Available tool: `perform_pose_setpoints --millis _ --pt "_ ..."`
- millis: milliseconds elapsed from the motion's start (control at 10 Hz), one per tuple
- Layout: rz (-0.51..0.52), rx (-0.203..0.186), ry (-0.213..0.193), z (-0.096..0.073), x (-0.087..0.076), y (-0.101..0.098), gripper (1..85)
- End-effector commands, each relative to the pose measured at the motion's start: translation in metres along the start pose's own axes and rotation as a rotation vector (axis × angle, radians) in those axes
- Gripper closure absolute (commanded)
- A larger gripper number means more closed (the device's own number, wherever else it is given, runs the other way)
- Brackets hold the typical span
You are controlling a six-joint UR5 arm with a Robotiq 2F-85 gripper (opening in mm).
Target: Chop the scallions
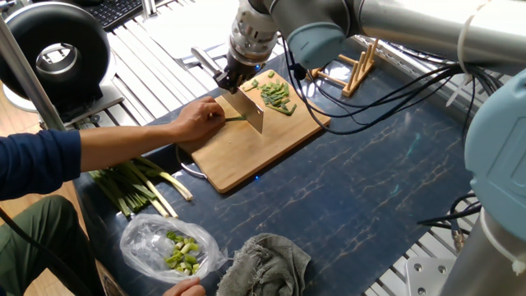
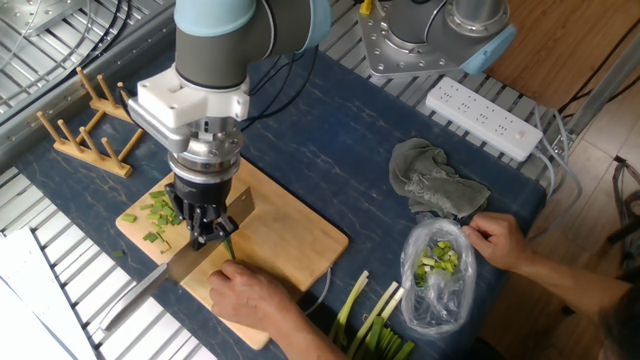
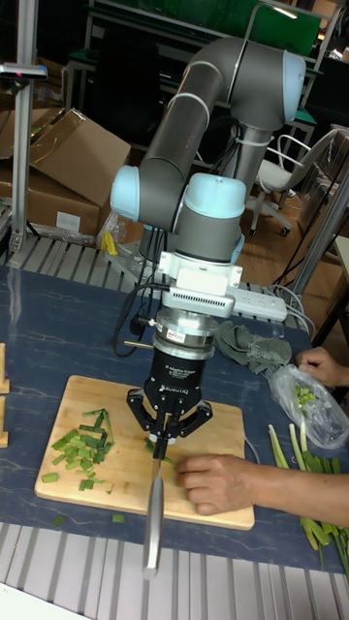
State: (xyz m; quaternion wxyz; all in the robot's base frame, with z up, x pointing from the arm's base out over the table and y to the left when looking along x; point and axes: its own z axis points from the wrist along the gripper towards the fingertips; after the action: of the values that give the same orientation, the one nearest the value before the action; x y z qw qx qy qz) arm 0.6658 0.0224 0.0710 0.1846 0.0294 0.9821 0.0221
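While the gripper (image 3: 164,423) clamps the knife (image 1: 249,111), scallions (image 1: 234,118) lie on the cutting board (image 1: 246,152) under a person's hand (image 1: 197,121): light, limp, bruisable, best pinned near the cut.

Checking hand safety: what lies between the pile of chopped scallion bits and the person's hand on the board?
The knife blade, held by the gripper, stands between the chopped bits and the hand; clearest in one fixed view.
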Motion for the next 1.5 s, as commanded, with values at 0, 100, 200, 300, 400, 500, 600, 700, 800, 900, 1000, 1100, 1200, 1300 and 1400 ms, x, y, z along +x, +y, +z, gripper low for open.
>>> perform_pose_setpoints --millis 0,100,200,300,400,500,600,700,800,900,1000,1100,1200,1300,1400 --pt "-0.004 -0.010 0.002 -0.005 0.005 -0.005 84.3" --pt "-0.009 -0.010 0.002 -0.005 0.007 -0.007 84.3" --pt "-0.008 -0.008 0.000 -0.003 0.009 -0.006 84.3" --pt "-0.008 -0.002 -0.002 -0.001 0.012 -0.005 84.3" --pt "-0.007 0.001 -0.002 -0.001 0.014 -0.004 84.3" --pt "-0.008 0.002 0.000 -0.002 0.017 -0.004 84.3" --pt "-0.012 0.001 0.003 -0.004 0.020 -0.005 84.3" --pt "-0.018 -0.007 0.006 -0.007 0.025 -0.008 84.3" --pt "-0.020 -0.006 0.009 -0.008 0.028 -0.009 84.3" --pt "-0.018 -0.003 0.008 -0.006 0.030 -0.007 84.3" --pt "-0.016 -0.003 0.006 -0.005 0.031 -0.006 84.3" --pt "-0.015 -0.001 0.006 -0.005 0.032 -0.006 84.3" --pt "-0.014 -0.001 0.009 -0.005 0.035 -0.005 84.3" --pt "-0.014 0.000 0.014 -0.006 0.037 -0.005 84.3" --pt "-0.014 0.001 0.018 -0.008 0.038 -0.005 84.3"
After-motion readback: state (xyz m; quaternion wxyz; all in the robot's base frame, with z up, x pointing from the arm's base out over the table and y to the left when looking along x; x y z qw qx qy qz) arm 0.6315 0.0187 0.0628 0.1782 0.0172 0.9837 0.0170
